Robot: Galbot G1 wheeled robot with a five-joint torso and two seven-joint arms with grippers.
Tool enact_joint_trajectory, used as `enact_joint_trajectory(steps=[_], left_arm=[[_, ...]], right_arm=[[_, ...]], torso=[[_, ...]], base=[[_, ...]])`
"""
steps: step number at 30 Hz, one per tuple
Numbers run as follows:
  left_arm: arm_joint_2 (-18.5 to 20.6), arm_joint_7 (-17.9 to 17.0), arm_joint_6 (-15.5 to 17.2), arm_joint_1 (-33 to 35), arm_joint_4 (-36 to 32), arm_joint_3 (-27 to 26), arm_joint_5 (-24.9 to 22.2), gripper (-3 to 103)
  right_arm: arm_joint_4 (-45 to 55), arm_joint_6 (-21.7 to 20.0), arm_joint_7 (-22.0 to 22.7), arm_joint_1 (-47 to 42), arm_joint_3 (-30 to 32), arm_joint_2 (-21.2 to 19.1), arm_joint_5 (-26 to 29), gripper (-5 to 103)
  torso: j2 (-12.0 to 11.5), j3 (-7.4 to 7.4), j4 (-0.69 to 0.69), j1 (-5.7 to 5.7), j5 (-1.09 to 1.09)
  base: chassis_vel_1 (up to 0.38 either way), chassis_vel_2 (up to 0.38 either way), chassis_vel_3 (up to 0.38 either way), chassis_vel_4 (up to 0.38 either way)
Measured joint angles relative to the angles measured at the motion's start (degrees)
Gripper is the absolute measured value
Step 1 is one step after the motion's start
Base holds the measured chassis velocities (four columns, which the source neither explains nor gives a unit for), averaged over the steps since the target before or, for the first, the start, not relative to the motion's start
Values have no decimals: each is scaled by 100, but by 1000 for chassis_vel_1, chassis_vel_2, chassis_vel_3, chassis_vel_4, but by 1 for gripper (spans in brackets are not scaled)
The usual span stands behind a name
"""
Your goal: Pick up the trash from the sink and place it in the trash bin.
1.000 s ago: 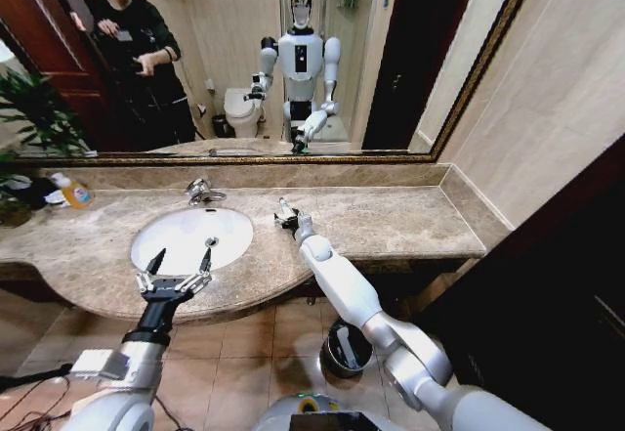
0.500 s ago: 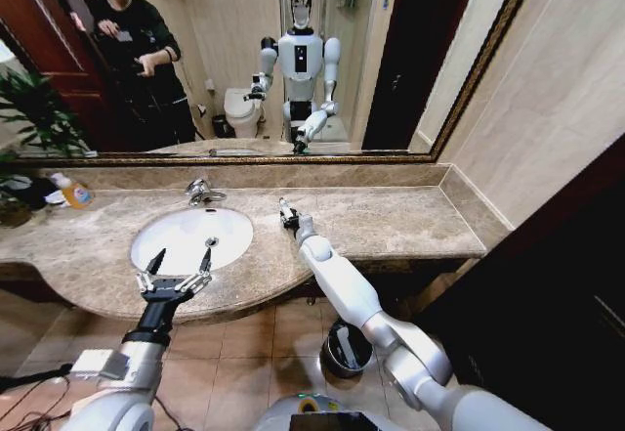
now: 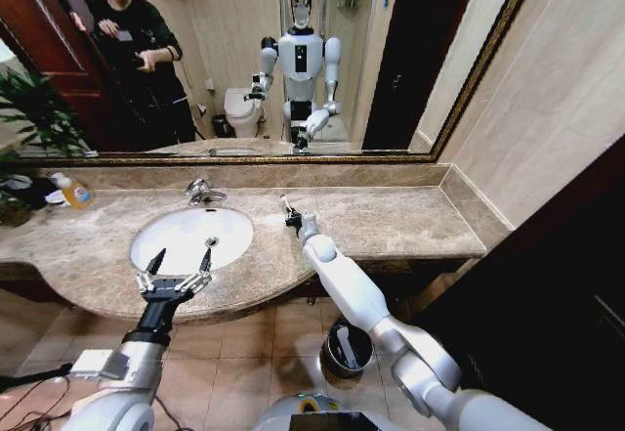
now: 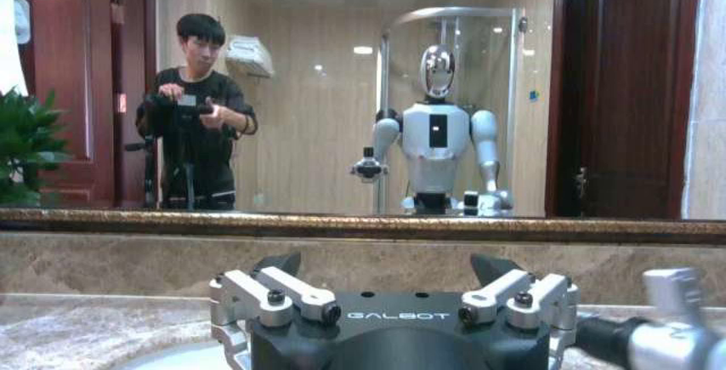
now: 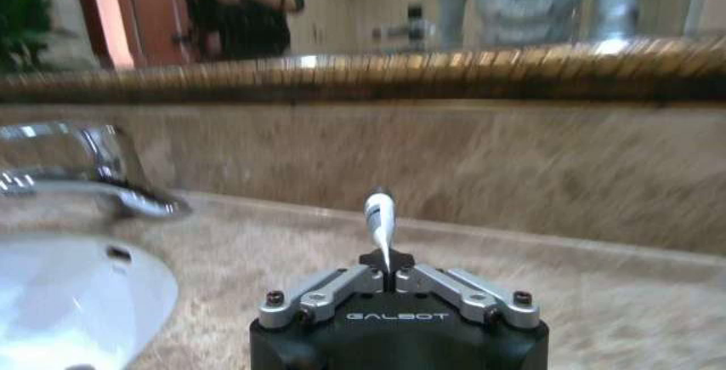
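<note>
The right gripper [image 5: 387,278] pinches a thin white stick [image 5: 378,217] with a dark tip, at three o'clock of the sink [image 3: 191,238]; the left gripper [image 3: 179,260] gapes wide at its six o'clock rim.

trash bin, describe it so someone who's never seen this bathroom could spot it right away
Start at the marble counter and look down to the tiled floor beneath its front edge, beside the robot's right arm. The trash bin is the small round black container there, with a shiny rim and white litter inside.
</note>
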Motion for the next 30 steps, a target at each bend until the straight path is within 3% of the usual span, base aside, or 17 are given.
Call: enact_joint_trajectory(steps=[2,3,5,7,9,10,12,14,16,18,21,22,24,30], left_arm=[[0,0,0,0,0,0,0,100],[0,0,0,0,0,0,0,100],[0,0,0,0,0,-1,0,100],[0,0,0,0,0,0,0,100],[0,2,0,0,0,0,0,100],[0,2,0,0,0,0,0,100],[0,0,0,0,0,-1,0,100],[0,0,0,0,0,0,0,100],[0,0,0,0,0,0,0,100],[0,0,0,0,0,-1,0,100],[0,0,0,0,0,0,0,100],[0,0,0,0,0,0,0,100],[0,0,0,0,0,0,0,100],[0,0,0,0,0,0,0,100]], right_arm=[[598,46,-45,-225,87,-385,-37,1],[598,46,-45,-225,87,-385,-37,1],[1281,137,-395,-572,391,-892,-2,1],[1438,169,-530,-677,473,-1034,65,1],[1989,369,-1293,-1169,835,-1561,490,1],[1989,369,-1293,-1169,835,-1561,490,1],[2559,591,-2323,-1944,1400,-2079,941,1],[2641,662,-2497,-2090,1504,-2160,1014,1],[2860,1079,-3166,-2679,1961,-2429,1316,1],[2873,1168,-3290,-2789,2061,-2459,1375,1],[2719,1583,-4488,-3433,2815,-2488,1545,1],[2719,1583,-4488,-3433,2815,-2488,1545,1],[2497,1674,-5332,-3888,3274,-2469,1570,1],[1969,1944,-6330,-4598,3744,-2393,1592,1]], torso=[[0,0,0,0,1],[0,0,0,0,1],[1,0,1,0,2],[1,0,0,0,1],[1,0,0,0,2],[1,0,0,0,2],[1,0,-2,-1,1],[1,-1,-4,-1,1],[1,-1,0,-1,2],[1,-1,0,-1,1],[1,-1,0,-1,0],[1,-1,0,-1,0],[1,-1,0,-1,1],[1,-1,0,-1,2]], base=[[0,0,0,0],[0,0,0,0],[0,0,0,0],[0,0,0,0],[0,0,0,0],[0,0,0,0],[0,0,0,0],[0,0,0,0],[0,0,0,0],[0,0,0,0],[0,0,0,0],[0,0,0,0],[0,0,0,0],[0,0,0,0]])
